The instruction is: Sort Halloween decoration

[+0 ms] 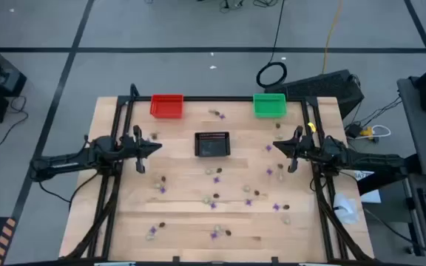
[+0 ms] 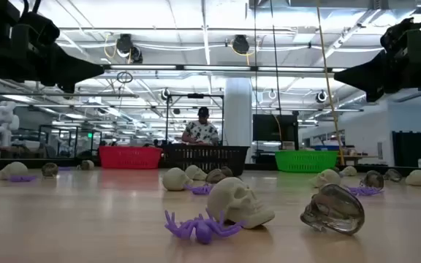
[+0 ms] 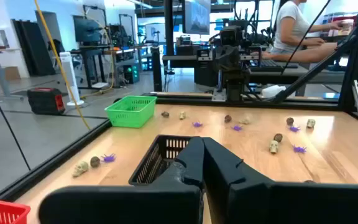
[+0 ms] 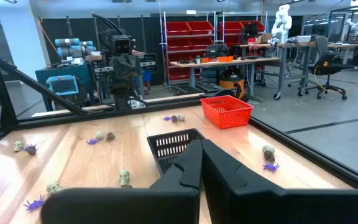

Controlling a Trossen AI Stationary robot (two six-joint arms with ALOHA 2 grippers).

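We judge the sorting not yet begun: the left gripper point(image 1: 156, 146) and right gripper point(image 1: 277, 145) hover clenched and empty beside the black basket point(image 1: 212, 144), while the Halloween decoration point(image 1: 214, 201) lies scattered over the table point(image 1: 183, 229). Next, one gripper must open above a trinket. The low view resolves pale skulls point(image 2: 240, 202), a purple spider point(image 2: 199, 226) and a dark skull point(image 2: 333, 210).

Light wooden table point(image 1: 183, 222) | small black plastic basket point(image 1: 212, 145) near centre | red plastic basket point(image 1: 167, 106) and green plastic basket point(image 1: 269, 105) behind it | tiny purple spiders, beige skulls and dark skulls point(image 1: 214, 198) scattered mostly before it
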